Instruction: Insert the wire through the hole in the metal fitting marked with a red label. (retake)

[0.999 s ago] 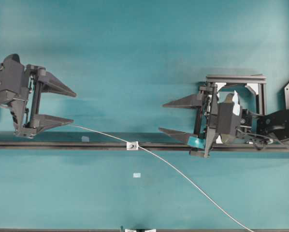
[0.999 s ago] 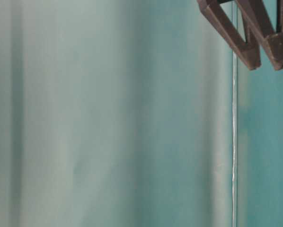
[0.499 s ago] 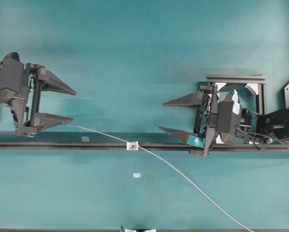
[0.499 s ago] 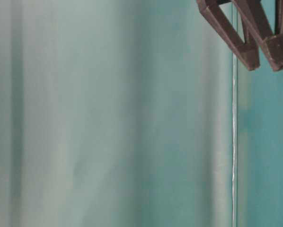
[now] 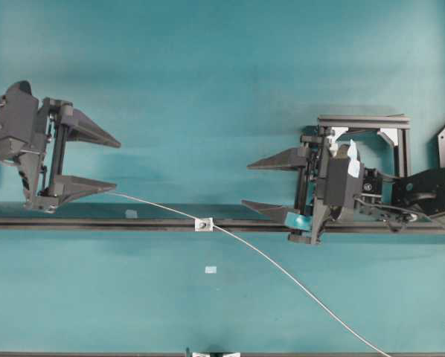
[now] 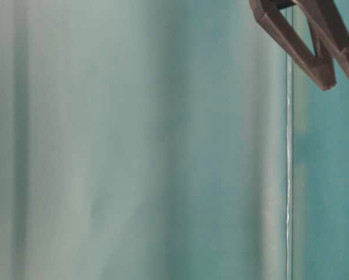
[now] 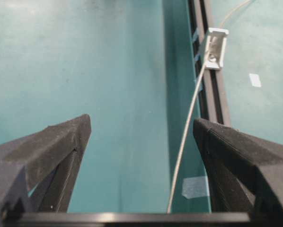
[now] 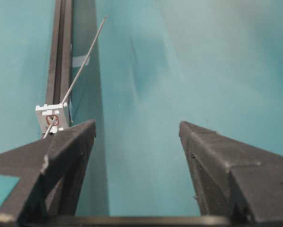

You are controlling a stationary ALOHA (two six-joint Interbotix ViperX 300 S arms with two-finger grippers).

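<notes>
Left gripper (image 5: pixel 96 162), left edge: spread wide, grasping nothing. Right gripper (image 5: pixel 266 184), centre right: spread wide, empty. Wire (image 5: pixel 282 271): runs from lower right through the metal fitting (image 5: pixel 203 223) on the dark rail (image 5: pixel 133 222), centre.

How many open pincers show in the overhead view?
2: the left pincer at the left edge, above the black rail; the right pincer right of centre. Both hold nothing.
</notes>
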